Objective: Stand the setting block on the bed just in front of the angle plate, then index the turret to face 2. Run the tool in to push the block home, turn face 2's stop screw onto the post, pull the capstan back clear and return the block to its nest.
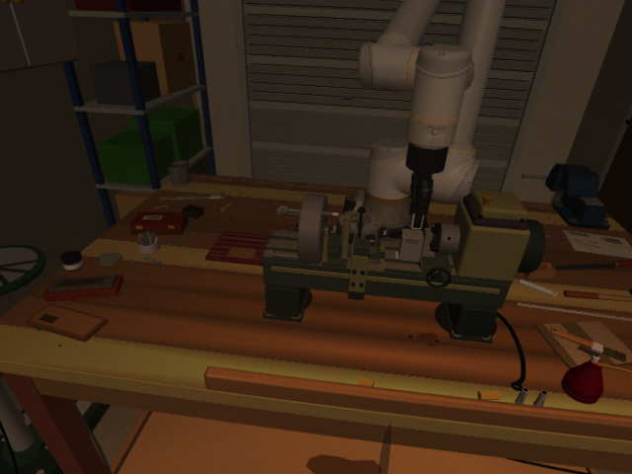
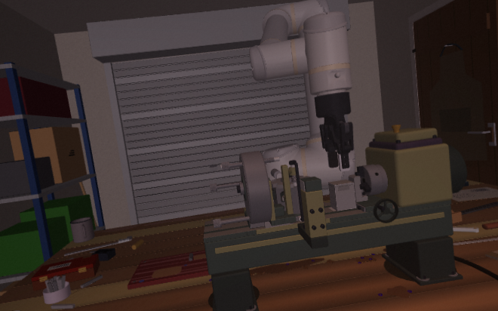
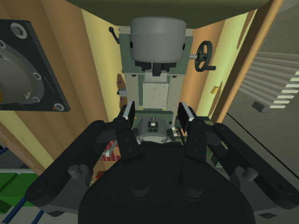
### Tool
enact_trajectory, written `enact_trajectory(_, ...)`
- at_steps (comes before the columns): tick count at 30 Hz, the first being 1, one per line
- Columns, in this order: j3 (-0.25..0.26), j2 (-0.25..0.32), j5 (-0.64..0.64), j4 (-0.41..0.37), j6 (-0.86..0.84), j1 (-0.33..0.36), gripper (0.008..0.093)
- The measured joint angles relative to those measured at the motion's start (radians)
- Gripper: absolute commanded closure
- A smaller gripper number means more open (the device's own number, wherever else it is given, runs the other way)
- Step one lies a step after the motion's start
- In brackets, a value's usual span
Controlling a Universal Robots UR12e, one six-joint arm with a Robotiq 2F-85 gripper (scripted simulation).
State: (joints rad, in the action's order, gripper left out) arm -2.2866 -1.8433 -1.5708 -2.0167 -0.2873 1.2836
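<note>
My gripper [image 1: 418,223] [image 2: 338,163] [image 3: 157,113] hangs open, pointing down, just above the lathe bed, and holds nothing. The pale grey setting block [image 1: 411,244] [image 2: 341,194] [image 3: 155,95] stands upright on the bed below the fingers, between the chuck [image 1: 446,237] [image 2: 371,180] [image 3: 157,41] and the turret [image 1: 357,240] [image 2: 288,188]. The turret's tool face [image 3: 152,126] shows under my palm in the wrist camera. The big grey capstan wheel [image 1: 312,227] [image 2: 255,193] sits at the far left end of the lathe.
The headstock [image 1: 497,237] [image 2: 409,166] rises right beside the gripper. A handwheel [image 1: 438,278] [image 2: 385,210] sticks out of the lathe front. A red slotted tray [image 1: 237,247] [image 2: 169,268], a red case [image 1: 158,222] and small tools lie on the bench to the left.
</note>
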Motion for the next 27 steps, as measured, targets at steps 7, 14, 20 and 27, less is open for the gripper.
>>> enact_trajectory(7,-0.002,0.001,0.000,0.001,0.000,0.000,0.0334)
enact_trajectory(14,-0.001,0.001,0.000,0.001,0.000,0.000,0.0334)
enact_trajectory(20,-0.001,0.000,0.000,0.002,0.000,0.000,0.0334)
enact_trajectory(27,-0.001,0.000,0.000,0.002,0.000,0.000,0.0359)
